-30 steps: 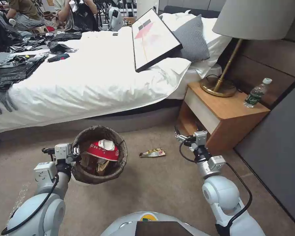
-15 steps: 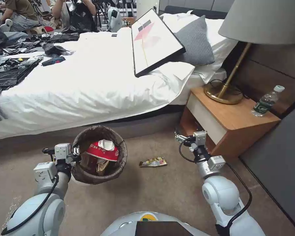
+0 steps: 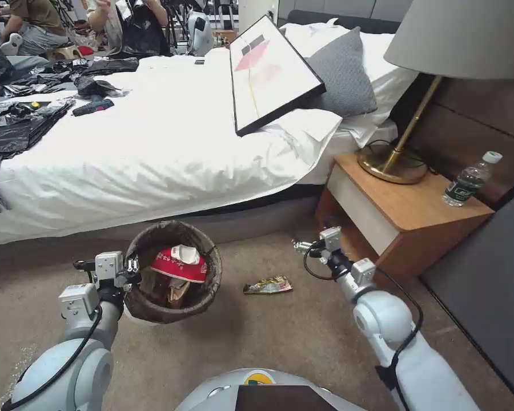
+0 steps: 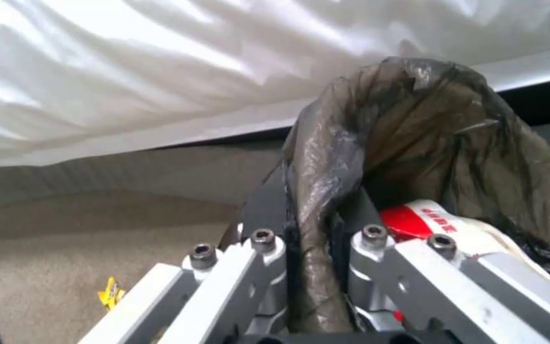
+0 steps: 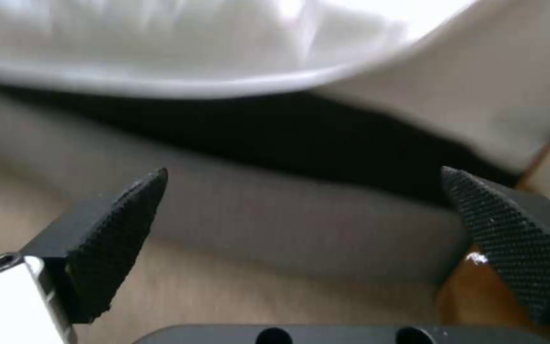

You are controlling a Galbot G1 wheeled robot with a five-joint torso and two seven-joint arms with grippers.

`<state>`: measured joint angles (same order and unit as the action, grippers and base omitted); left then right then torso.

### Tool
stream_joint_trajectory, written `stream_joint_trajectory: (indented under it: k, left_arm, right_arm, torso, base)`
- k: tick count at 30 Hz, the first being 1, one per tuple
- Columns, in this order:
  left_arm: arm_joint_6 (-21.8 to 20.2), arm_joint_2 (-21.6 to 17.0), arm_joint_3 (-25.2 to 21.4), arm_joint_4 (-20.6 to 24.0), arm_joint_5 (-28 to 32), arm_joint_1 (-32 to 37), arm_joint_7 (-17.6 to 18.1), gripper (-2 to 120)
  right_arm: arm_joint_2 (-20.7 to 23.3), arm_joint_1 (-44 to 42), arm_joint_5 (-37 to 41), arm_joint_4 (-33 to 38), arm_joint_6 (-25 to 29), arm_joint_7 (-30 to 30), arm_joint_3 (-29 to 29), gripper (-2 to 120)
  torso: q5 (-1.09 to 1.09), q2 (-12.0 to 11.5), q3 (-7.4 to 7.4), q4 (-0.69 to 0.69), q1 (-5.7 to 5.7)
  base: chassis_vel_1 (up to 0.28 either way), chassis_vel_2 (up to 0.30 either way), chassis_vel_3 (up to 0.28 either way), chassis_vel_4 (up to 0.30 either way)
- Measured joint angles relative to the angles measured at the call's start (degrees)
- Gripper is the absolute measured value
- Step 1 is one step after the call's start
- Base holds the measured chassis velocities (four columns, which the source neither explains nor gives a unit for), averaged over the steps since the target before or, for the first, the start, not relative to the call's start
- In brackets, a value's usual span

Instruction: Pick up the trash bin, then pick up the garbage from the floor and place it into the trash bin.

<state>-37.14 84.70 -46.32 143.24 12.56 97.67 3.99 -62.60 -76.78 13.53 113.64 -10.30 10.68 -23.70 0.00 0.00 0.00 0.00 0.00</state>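
Beside the bed (image 3: 154, 148), the left hand (image 3: 132, 267) is clenched on the bagged rim of the trash bin (image 3: 154, 305), held above the carpet. Red-and-white packets (image 3: 180, 265) and brown paper sit inside. A wrapper (image 3: 268, 285) lies on the floor. The right hand (image 3: 298, 246) hangs released, empty.

A bedroom set up like a hotel room: a white-sheeted bed (image 3: 154, 142) with a grey pillow (image 3: 342, 68) fills the far left, a wooden nightstand (image 3: 405, 211) bearing a brass lamp (image 3: 400, 154) stands right, on carpet (image 3: 268, 337).
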Motion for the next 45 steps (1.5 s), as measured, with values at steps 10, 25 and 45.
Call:
stream_joint_trajectory:
  k: [10, 25, 45]
  left_arm:
    - [-0.57, 0.33, -0.09, 0.0, 0.07, 0.76, 0.1, 7]
    - [-0.85, 0.52, 0.25, 0.0, -0.07, 0.54, 0.16, 7]
    - [-0.95, 0.71, 0.22, 0.0, -0.31, 0.9, 0.06, 7]
  right_arm:
    - [5.96, 8.64, 5.11, -12.58, -0.89, 4.27, 9.28, 100]
    - [4.18, 13.22, 2.38, -25.92, -1.6, 14.01, 14.43, 100]
    - [-4.25, 19.5, -4.25, -41.0, 2.09, 19.46, 18.44, 100]
  torso:
    - [0.0, 0.0, 0.0, 0.02, 0.0]
    - [-0.01, 0.0, 0.0, 0.0, 0.0]
    - [-0.01, 0.01, 0.0, 0.0, 0.0]
  base:
    - [0.0, 0.0, 0.0, 0.0]
    - [0.0, 0.0, 0.0, 0.0]
    - [0.0, 0.0, 0.0, 0.0]
